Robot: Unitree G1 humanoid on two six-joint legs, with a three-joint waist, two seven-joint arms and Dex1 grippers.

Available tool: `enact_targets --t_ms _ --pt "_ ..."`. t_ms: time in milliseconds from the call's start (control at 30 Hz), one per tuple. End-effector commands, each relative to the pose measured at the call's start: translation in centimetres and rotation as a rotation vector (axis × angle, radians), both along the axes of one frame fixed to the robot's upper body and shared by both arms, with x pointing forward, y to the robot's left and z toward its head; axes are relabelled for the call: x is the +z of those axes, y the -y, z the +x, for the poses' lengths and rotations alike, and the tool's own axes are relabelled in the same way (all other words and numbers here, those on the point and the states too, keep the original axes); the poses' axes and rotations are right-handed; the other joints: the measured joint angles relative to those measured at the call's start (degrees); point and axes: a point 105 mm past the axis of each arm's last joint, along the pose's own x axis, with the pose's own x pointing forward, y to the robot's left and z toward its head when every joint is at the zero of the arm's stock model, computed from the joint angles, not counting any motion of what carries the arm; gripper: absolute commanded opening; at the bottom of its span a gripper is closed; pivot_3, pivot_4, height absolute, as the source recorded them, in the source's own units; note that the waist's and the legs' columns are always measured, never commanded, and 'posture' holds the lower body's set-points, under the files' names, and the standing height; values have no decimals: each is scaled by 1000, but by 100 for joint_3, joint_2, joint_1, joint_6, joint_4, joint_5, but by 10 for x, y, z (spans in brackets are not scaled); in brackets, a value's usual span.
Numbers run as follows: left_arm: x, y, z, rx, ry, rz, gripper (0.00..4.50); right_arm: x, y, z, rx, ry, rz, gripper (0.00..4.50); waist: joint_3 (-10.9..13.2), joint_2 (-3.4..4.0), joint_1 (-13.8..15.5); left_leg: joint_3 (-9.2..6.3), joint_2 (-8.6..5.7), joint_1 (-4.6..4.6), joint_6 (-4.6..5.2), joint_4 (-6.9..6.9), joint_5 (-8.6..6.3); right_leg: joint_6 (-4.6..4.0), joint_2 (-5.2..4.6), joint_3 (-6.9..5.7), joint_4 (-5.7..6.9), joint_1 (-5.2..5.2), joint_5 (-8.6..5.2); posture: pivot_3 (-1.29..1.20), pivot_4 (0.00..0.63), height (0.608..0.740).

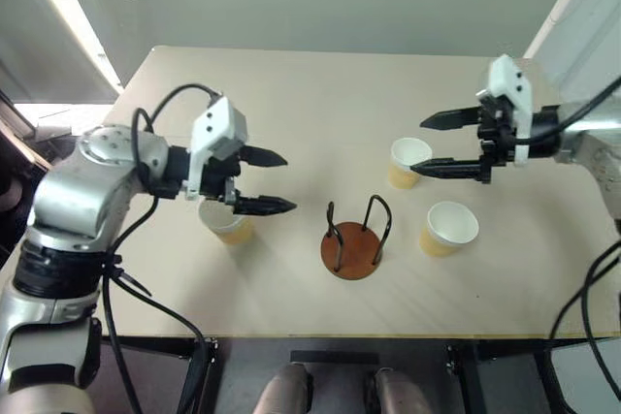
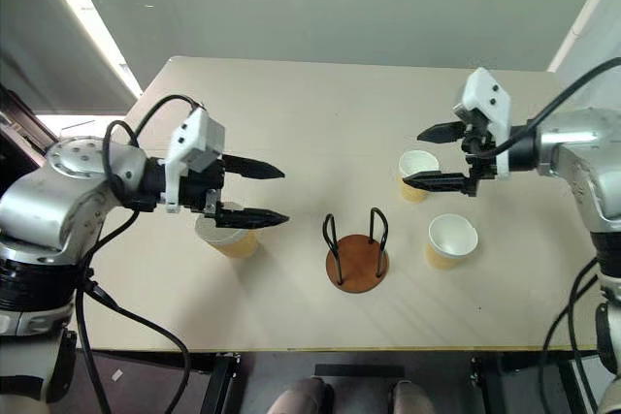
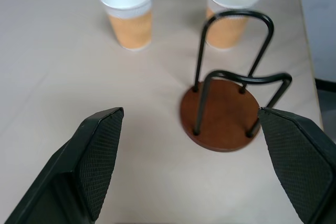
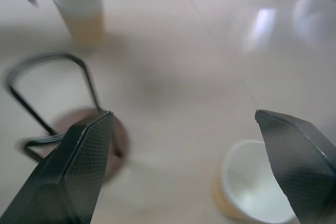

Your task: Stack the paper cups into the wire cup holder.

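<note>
**Head views: both arms raised over the table, jaws wide, nothing held**

Left-eye view: pale beige table [image 1: 320, 94] carrying three small tapered tan-yellow paper cups with white insides and a wire cup holder of black loops on a round reddish-brown disc [image 1: 352, 239].

Wire cup holder near the middle of the table's near edge, upright, empty.

One paper cup [image 1: 227, 221] toward the left edge, upright, partly hidden under the left gripper [image 1: 276, 181]. Second paper cup [image 1: 408, 162] right of centre, upright, just beside the lower finger of the right gripper [image 1: 437, 144]. Third paper cup [image 1: 448, 228] nearer the near edge, just right of the holder, apart from it.

Left arm bent in from the left edge, wrist turned so the two black fingers point toward the table's middle, slightly downward; fingers spread wide, empty, hovering above the first cup.

Right arm reaching in from the right edge, fingers pointing toward the table's middle and a little down; spread wide, one above the other, empty. Contact between lower finger and second cup: cannot tell.

Left wrist view: holder and two cups beyond parted fingertips [image 3: 100, 150].
</note>
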Motion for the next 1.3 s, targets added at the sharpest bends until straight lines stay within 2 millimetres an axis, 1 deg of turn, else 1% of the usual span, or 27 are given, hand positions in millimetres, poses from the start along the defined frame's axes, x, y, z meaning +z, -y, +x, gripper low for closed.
enact_targets --t_ms 33,100,200,333,467,567,667,733,833,900,967,1033,1167,1300 --pt "11 -12 -5 37 45 33 4376 -5 -1 13 20 71 -130 4500 0 0 -3 1 1 0 0 -1 0 0 1 0 1 -2 0 0 150 740" --pt "10 -20 -3 70 48 63 4376 -14 2 21 20 74 -195 4500 0 0 -5 0 1 -4 0 -3 0 0 0 0 0 -4 0 0 150 740" --pt "12 -27 -1 106 60 72 4376 -23 4 30 24 73 -253 4500 0 0 6 -7 -1 -13 1 -5 0 -1 0 -3 -1 -8 0 0 150 740" --pt "9 -27 -2 112 68 91 4376 -29 5 45 15 84 -309 4500 0 0 0 -5 -2 -15 1 -7 0 -1 0 -1 0 -13 0 0 150 740" --pt "6 -26 -2 112 68 94 4376 -33 5 50 21 77 -329 4500 0 0 5 -6 -1 -14 0 -17 0 -6 0 -3 0 -14 -3 0 150 740" --pt "4 -23 -3 103 68 95 4376 -46 7 56 25 52 -391 4500 0 0 3 -4 -1 -15 -1 -20 0 -6 0 -3 -1 -15 -3 0 150 740" --pt "3 -22 -2 98 70 97 4395 -51 3 58 36 35 -393 3869 0 0 6 -5 -1 -15 -2 -24 0 -7 0 -3 -1 -15 -3 0 150 740" --pt "2 -22 -3 92 70 103 4395 -52 0 59 43 34 -392 3253 0 0 5 -4 -1 -15 -4 -26 1 -8 0 -3 -1 -17 -4 0 150 740" --pt "2 -21 -2 85 73 101 4395 -51 -4 60 51 34 -387 2110 0 0 5 -4 -1 -15 -4 -28 1 -9 0 -3 -2 -17 -4 0 150 740" --pt "3 -20 -2 82 75 100 4395 -47 -9 58 65 29 -362 1371 0 0 4 -4 -1 -15 -5 -29 1 -9 0 -3 -2 -17 -5 0 150 740" --pt "3 -21 -2 80 78 101 4395 -35 -17 53 93 4 -289 617 0 0 4 -4 -1 -15 -5 -29 1 -10 0 -3 -2 -17 -5 0 150 740" --pt "3 -22 -1 82 79 102 4395 -23 -21 46 118 -9 -242 22 0 0 6 -4 -1 -15 -5 -31 1 -11 0 -4 -2 -17 -6 0 150 740" --pt "0 -23 0 81 76 106 4395 -2 -21 30 154 -9 -209 22 1 1 8 -4 -1 -16 -7 -34 1 -15 0 -5 -5 -17 -8 0 150 740" --pt "-1 -20 0 68 74 101 4395 21 -22 11 189 32 -194 22 1 1 3 -5 -1 -16 -7 -37 2 -18 0 -5 -6 -17 -9 0 150 740"
